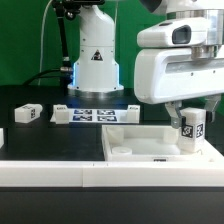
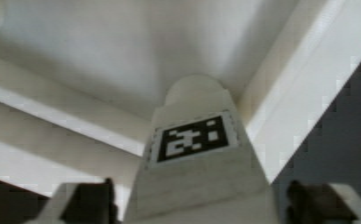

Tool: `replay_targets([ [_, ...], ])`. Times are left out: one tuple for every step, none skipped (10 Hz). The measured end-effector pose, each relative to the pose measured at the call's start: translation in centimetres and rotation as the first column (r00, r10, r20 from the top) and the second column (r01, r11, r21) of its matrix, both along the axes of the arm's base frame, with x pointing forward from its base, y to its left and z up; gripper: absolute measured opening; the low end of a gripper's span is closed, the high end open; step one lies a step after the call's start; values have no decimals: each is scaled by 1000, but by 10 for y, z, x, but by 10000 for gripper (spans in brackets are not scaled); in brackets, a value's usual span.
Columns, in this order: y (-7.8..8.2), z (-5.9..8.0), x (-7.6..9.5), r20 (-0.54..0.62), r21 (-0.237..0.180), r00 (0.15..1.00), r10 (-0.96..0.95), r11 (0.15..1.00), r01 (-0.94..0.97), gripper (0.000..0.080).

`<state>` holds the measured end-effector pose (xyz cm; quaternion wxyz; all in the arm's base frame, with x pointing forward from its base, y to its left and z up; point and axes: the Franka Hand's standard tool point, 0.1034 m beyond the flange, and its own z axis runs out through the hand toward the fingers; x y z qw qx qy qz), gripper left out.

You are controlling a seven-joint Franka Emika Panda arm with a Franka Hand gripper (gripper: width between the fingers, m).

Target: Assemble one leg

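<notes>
My gripper [image 1: 189, 127] is closing on a white square leg [image 1: 191, 127] with a black-and-white tag on its face. The leg stands upright at the right corner of the large white panel [image 1: 140, 143] with a raised rim. In the wrist view the leg [image 2: 198, 140] runs out from between my dark fingers [image 2: 88, 203] toward the panel's corner [image 2: 106, 60]. The leg's lower end is in view inside the panel's rim. A second leg [image 1: 27, 113] lies on the black table at the exterior view's left.
The marker board [image 1: 95, 114] lies flat behind the panel, in front of the robot's white base [image 1: 95, 60]. A white bar [image 1: 60, 170] runs along the table's front edge. A small white piece [image 1: 2, 139] sits at the far left edge.
</notes>
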<state>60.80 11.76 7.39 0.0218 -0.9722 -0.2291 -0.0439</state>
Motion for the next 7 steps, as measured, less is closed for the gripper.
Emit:
replay_targets([
  [0, 0, 0, -1, 1, 1000, -10, 1000, 10, 391],
  [0, 0, 0, -2, 2, 1000, -22, 1000, 22, 289],
  [0, 0, 0, -3, 4, 1000, -30, 1000, 30, 289],
  [0, -1, 0, -11, 18, 993, -121, 992, 121, 289],
  [-1, -1, 0, -20, 34, 978, -210, 977, 210, 289],
  [-1, -1, 1, -32, 54, 945, -325, 944, 326, 289],
  [-2, -1, 1, -38, 71, 904, -426, 901, 428, 289],
])
